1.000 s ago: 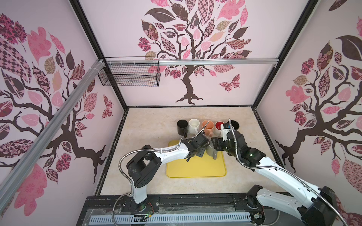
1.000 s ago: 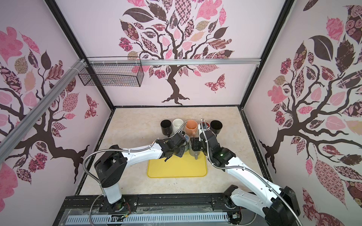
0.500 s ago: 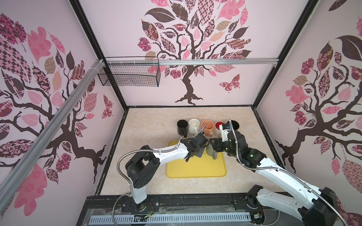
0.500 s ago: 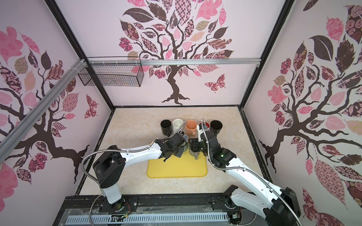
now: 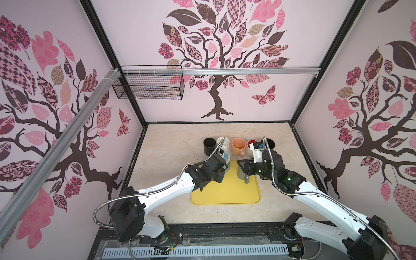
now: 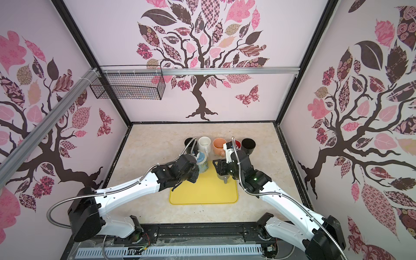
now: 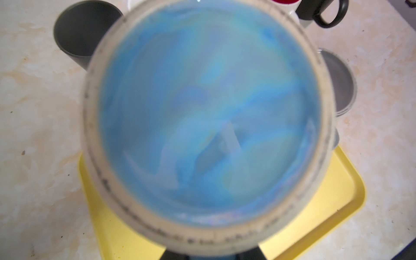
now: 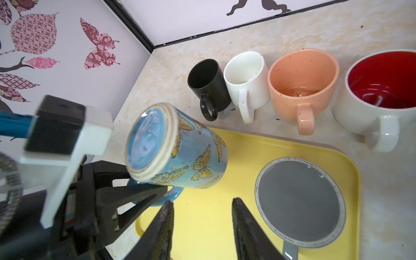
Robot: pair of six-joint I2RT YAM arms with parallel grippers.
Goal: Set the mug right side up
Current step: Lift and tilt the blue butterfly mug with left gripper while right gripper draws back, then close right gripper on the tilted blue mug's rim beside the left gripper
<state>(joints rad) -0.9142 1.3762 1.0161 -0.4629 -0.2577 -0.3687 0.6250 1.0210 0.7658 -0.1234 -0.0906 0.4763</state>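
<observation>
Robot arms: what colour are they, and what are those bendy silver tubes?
Both the left arm and right arm are white shells with black joints. A ribbed silver hose, likely guarding cables, runs along each. The right gripper has black ridged fingers.

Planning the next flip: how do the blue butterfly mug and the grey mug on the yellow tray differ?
The blue butterfly-patterned ceramic mug is tilted, its handle clamped in the left pincer; the plain grey ceramic mug stands flat and ungripped on the yellow plastic tray. Both have their bases uppermost.
</observation>
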